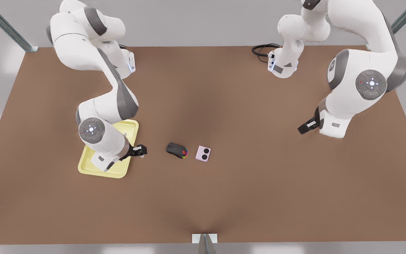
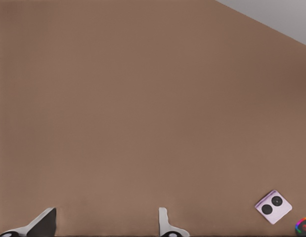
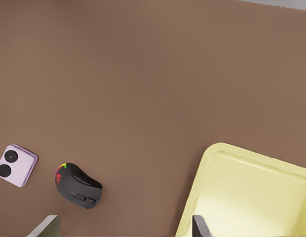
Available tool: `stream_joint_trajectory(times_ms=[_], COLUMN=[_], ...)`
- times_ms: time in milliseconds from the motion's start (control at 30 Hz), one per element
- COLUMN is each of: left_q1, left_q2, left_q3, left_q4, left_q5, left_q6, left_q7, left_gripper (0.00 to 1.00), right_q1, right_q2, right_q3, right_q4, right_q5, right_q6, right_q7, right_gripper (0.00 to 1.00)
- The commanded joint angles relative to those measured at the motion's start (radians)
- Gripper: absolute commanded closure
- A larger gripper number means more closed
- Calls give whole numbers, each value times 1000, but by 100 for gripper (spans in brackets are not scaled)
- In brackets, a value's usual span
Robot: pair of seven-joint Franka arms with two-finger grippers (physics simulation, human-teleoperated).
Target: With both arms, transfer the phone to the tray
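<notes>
The phone (image 1: 203, 153) is lying flat on the brown counter (image 1: 245, 190), just right of a black mouse (image 1: 177, 150) in the front view, well apart from the yellow tray (image 1: 122, 171) at the left. The right end effector (image 1: 140, 150) is hovering at the tray's right edge, fingers (image 3: 199, 226) spread (nothing between them). The left end effector (image 1: 303, 128) is hanging over bare counter far to the right, fingers (image 2: 164, 222) also spread, empty.
</notes>
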State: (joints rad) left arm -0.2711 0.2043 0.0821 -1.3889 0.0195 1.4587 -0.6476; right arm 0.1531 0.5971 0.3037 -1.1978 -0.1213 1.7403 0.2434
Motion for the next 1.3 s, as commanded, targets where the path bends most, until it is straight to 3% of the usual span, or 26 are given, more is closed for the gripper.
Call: stream_joint_trajectory(times_ms=[0, 67, 167, 467, 567, 633, 900, 1267], left_q1=[-7, -11, -11, -10, -10, -10, -11, -10], left_q2=[-31, 4, 12, 35, 43, 43, 50, 53], left_q3=[-19, -62, -71, -64, -64, -64, -64, -64], left_q4=[-16, 60, 68, 67, 67, 67, 67, 68], left_q5=[62, -76, -78, -78, -79, -79, -79, -76], left_q6=[-139, -204, -216, -208, -207, -207, -205, -202], left_q7=[579, 563, 563, 568, 568, 568, 572, 575], left_gripper=[0, 0, 0, 0, 0, 0, 0, 0], right_q1=[60, 164, 273, 361, 391, 462, 500, 508], right_q2=[46, 139, 194, 363, 405, 406, 403, 395], right_q3=[0, 0, -2, 6, -11, -129, -127, -123], right_q4=[26, 119, 126, 155, 204, 202, 103, 7], right_q5=[-20, -75, -81, -72, -80, -81, -331, -336], right_q6=[84, 85, 179, 551, 553, 553, 513, 493], right_q7=[319, 507, 783, 1392, 1398, 1395, 1384, 1146], right_gripper=[0, 0, 0, 0, 0, 0, 0, 0])
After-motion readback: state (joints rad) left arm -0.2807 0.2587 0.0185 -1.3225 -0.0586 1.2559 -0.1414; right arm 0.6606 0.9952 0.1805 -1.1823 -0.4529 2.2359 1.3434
